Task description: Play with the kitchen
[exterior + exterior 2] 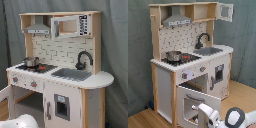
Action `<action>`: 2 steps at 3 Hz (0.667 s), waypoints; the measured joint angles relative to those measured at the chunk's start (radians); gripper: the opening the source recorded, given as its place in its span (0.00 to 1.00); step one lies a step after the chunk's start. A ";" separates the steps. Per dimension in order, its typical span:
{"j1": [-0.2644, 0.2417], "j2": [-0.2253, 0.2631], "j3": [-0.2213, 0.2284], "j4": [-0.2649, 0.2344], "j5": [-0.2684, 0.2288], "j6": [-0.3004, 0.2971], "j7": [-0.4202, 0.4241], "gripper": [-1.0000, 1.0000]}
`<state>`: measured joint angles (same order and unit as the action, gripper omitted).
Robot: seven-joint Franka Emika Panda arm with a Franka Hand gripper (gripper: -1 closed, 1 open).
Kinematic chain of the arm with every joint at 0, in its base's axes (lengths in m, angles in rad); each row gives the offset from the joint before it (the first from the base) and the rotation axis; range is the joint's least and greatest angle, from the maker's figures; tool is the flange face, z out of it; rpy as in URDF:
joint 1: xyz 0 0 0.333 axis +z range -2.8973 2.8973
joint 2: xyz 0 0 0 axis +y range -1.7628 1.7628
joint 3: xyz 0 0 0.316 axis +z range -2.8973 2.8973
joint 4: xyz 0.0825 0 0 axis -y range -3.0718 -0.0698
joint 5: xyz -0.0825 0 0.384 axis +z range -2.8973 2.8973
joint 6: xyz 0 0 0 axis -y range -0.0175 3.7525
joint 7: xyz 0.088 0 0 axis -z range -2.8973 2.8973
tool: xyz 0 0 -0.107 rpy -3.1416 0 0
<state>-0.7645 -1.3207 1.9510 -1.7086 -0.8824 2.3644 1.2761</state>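
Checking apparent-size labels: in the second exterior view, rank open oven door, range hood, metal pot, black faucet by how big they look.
1. Open oven door, though it sits nearest the camera, which inflates it.
2. Range hood.
3. Black faucet and metal pot look about alike; not ranking them.

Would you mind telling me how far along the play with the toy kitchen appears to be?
Done: the white-and-wood toy kitchen's oven door hangs open. In hand: the white robot gripper sits at that door's lower edge in the second exterior view. Left: the metal pot, black faucet and knobs look untouched.
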 joint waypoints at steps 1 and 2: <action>-0.002 0.000 0.010 -0.049 0.063 0.000 0.069 1.00; -0.002 0.000 0.038 -0.088 0.136 0.000 0.135 1.00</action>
<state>-0.7660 -1.3206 1.9887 -1.7964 -0.7467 2.3641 1.4111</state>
